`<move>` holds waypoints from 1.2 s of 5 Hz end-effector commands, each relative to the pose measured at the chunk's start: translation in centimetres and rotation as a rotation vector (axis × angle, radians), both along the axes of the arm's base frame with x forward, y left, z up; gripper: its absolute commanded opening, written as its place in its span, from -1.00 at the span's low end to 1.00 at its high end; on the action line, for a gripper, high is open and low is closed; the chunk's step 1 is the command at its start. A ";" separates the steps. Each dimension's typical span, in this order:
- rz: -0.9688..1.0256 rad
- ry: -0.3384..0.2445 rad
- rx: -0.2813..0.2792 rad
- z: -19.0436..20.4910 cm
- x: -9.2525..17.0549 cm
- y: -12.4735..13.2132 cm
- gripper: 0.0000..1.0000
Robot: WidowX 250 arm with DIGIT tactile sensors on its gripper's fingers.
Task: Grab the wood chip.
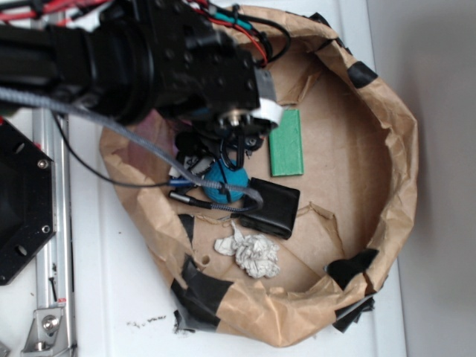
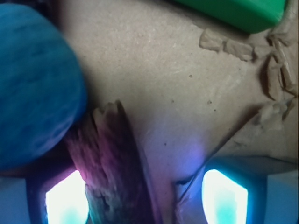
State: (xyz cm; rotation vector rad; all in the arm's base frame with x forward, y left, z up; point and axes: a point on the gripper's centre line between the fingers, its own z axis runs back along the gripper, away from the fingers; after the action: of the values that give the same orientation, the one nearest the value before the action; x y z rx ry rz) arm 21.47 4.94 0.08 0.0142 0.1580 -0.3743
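Brown wood chip lies between our gripper fingers, hugging the left pad, beside a blue ball. Jaws stand spread; we should centre slightly leftward before closing, avoiding the ball.

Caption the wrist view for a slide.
Open gripper low over brown board, wood chip beside its left pad, blue ball and green block nearby.
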 end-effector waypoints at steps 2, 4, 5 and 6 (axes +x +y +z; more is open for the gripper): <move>-0.011 0.052 0.000 -2.4 -1.1 0.6 -1.00; -0.018 0.064 -0.013 -2.3 -1.2 0.6 -1.00; -0.024 0.033 -0.050 -0.7 -1.2 0.3 -1.00; 0.078 -0.056 0.012 3.6 -0.3 0.3 -1.00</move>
State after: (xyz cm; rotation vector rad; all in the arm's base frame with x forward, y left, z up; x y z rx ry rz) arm 20.70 4.69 2.57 -0.0072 0.1719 -0.2732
